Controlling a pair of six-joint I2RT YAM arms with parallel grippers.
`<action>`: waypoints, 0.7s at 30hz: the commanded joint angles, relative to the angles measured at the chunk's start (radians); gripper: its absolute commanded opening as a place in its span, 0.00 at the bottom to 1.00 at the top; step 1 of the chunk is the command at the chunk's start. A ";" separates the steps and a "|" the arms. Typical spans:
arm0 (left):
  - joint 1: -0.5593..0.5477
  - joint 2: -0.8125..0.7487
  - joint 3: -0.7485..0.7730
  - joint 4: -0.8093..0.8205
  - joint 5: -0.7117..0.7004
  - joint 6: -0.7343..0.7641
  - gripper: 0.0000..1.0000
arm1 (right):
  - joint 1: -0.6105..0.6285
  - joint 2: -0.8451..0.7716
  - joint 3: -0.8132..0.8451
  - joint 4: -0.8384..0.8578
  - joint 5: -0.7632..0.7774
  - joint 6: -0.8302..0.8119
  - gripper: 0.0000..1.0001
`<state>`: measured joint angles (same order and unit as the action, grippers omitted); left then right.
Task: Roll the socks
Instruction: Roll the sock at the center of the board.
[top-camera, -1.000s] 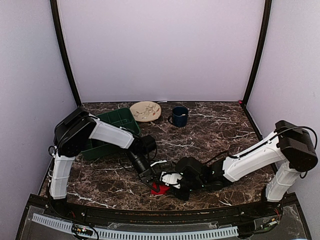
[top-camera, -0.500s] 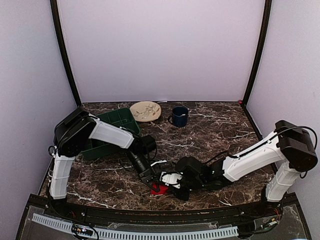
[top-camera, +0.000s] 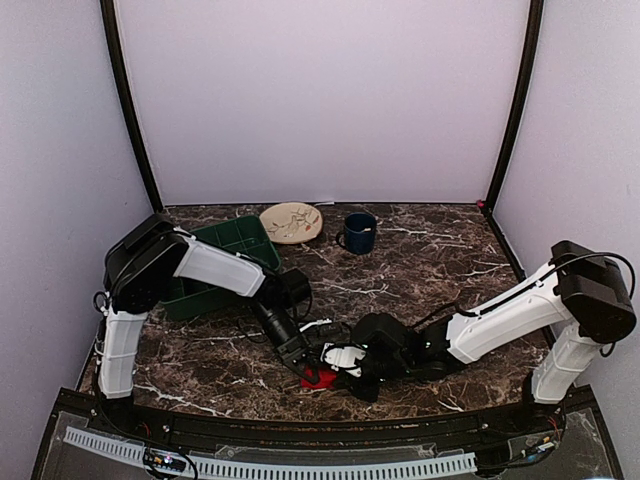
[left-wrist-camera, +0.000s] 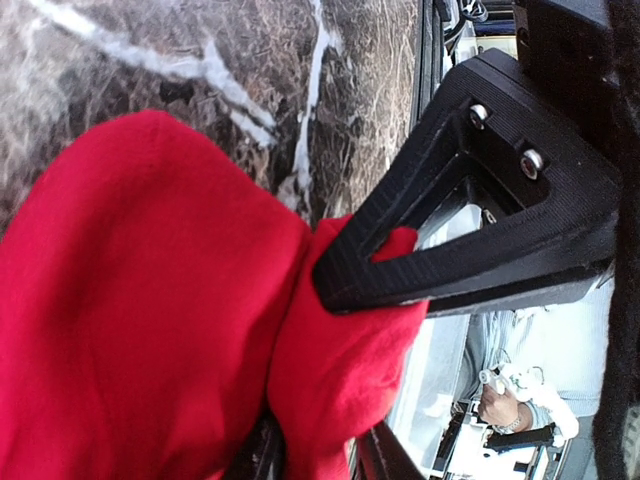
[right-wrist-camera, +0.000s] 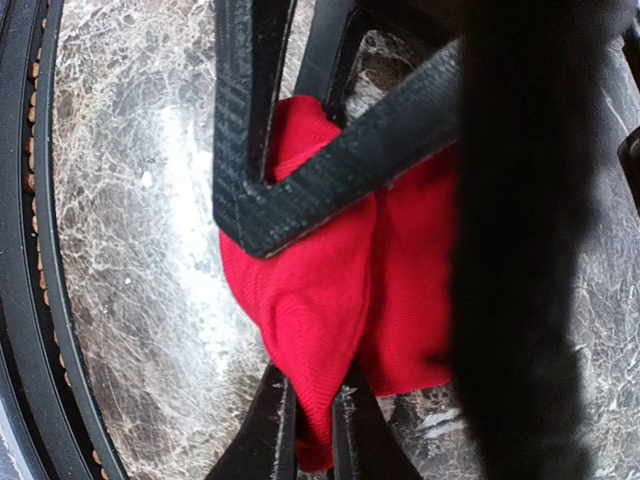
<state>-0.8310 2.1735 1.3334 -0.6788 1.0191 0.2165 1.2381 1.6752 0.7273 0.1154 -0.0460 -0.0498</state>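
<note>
**Where the two arms meet, socks (top-camera: 318, 379) lie bunched at the near edge of the worktop (top-camera: 440, 270)**

Socks show as one crumpled red lump on the dark marble, slightly left of centre, close to the front rim; cannot tell if it is one sock or two, or whether any of it is rolled. Left end effector (top-camera: 303, 362) is angled in from the left with its tip down on the lump. Right end effector (top-camera: 338, 362) is angled in from the right and touches the same lump, so the two tips sit just beside each other.

Right wrist view: a fold of red cloth is squeezed between its fingers (right-wrist-camera: 360, 160), jaws nearly together, so it has hold of the socks.

Left wrist view: one finger (left-wrist-camera: 500, 280) of the right end effector is pressed into the fabric and red cloth bulges through its open frame. The left end effector's own fingertips just show at the bottom edge with red cloth between them, but I cannot tell how wide these jaws stand or whether they grip.

Far side of the worktop: green bin (top-camera: 250, 228) at the left, patterned plate (top-camera: 291, 222) just beside it, dark blue mug (top-camera: 358, 232) to the right of the plate, all well apart from the socks
</note>
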 joint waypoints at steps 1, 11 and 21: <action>0.022 -0.037 -0.049 0.001 -0.128 -0.014 0.27 | -0.007 -0.025 -0.022 0.020 -0.019 0.014 0.00; 0.044 -0.064 -0.078 0.013 -0.143 -0.025 0.28 | -0.008 -0.043 -0.041 0.026 -0.019 0.029 0.00; 0.092 -0.107 -0.102 0.031 -0.161 -0.033 0.28 | -0.008 -0.037 -0.045 0.026 -0.025 0.037 0.00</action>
<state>-0.7773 2.1109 1.2648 -0.6510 0.9749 0.1902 1.2358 1.6547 0.6991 0.1459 -0.0563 -0.0231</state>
